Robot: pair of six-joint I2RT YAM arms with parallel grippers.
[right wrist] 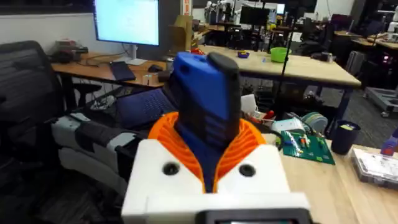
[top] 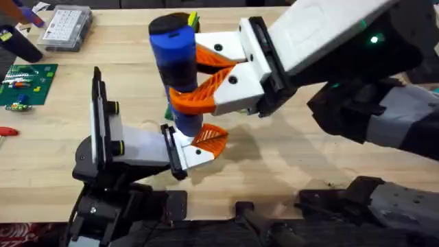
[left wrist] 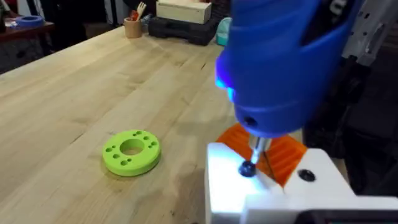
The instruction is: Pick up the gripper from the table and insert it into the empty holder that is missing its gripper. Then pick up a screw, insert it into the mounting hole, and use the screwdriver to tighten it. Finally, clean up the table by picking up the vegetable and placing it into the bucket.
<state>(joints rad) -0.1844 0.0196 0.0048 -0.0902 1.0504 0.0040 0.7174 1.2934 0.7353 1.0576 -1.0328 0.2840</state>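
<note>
Table: light wood | circuit board | monitor behind

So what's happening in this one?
The right gripper holds the blue screwdriver upright, tip down on a screw in the white base of the small orange gripper, which is already seated in the holder. A lime-green disc lies on the table nearby.

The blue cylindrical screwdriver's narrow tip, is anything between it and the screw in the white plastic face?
Nothing visible. In the left wrist view the blue cylindrical screwdriver, held in the right gripper, has its tip right on the dark screw head in the white face.
</note>
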